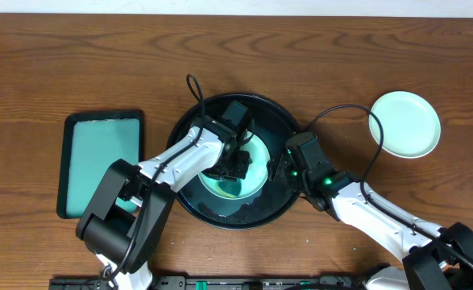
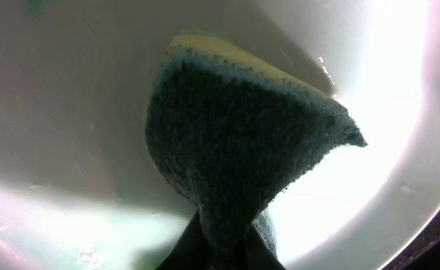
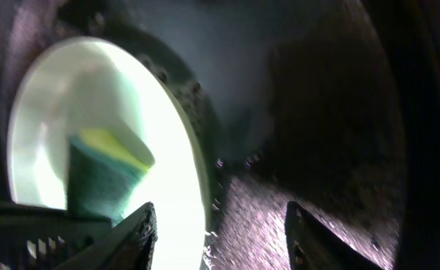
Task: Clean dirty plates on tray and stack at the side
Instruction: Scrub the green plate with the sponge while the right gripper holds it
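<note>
**Overhead and wrist views: plate wiping in the tray.** The black tray sits at the middle of the wooden counter. A mint-green plate lies inside it, toward the centre. The left pincer is down over this plate, its fingers clamped together on a sponge. The sponge has a dark teal scouring face and a yellow back, and it presses against the plate's pale inner surface. The right pincer is low over the tray at the plate's right edge. Its two fingers stand apart and grip nothing. One finger is seen against the plate's rim, and the other is over the wet black floor of the tray. A second plate, pale and without visible smears, rests on the counter well to the right of the tray. A rectangular teal tray lies on the counter to the left, partly hidden by the left arm.
</note>
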Available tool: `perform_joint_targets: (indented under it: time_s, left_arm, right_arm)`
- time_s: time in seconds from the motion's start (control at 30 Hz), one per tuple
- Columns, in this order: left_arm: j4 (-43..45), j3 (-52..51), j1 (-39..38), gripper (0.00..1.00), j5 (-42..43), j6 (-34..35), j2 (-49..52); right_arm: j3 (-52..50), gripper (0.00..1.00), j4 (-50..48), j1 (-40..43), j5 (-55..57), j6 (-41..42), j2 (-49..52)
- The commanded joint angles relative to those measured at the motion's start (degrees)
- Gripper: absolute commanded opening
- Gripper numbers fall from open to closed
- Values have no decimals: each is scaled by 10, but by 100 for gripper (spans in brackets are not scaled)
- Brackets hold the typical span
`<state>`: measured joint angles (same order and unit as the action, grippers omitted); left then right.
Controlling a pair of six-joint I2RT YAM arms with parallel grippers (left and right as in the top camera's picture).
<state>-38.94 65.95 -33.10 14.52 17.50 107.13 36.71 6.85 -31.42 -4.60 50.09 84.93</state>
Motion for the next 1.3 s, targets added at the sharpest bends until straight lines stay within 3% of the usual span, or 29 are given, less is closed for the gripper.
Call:
perform_joint_targets:
  time_s: [0.0,0.07,0.17,0.53,0.67,0.83,1.0,1.27]
  left_arm:
    - [2,-4,-10,8,40,-14,0]
    - [2,-4,-10,8,40,-14,0]
    - [2,-4,-10,8,40,-14,0]
    - [2,-4,-10,8,40,-14,0]
    - [2,-5,-10,8,39,-14,0]
    - [1,-4,-10,8,31,-13,0]
    - [-9,-4,-10,8,-28,-7,-2]
    - [-22,-4,2,7,-234,13,-4]
  right_arm:
    - [-2,45,-18,5,15,20,7]
    - [-2,37,-31,5,15,33,19]
    - [-2,35,-45,5,15,54,49]
    - [-2,36,-131,5,-40,82,141]
    - [-2,16,-141,4,-54,88,145]
    - [-2,1,-132,2,-93,88,145]
    - [-2,1,-102,4,-94,89,145]
    - [-2,1,-86,4,-94,89,145]
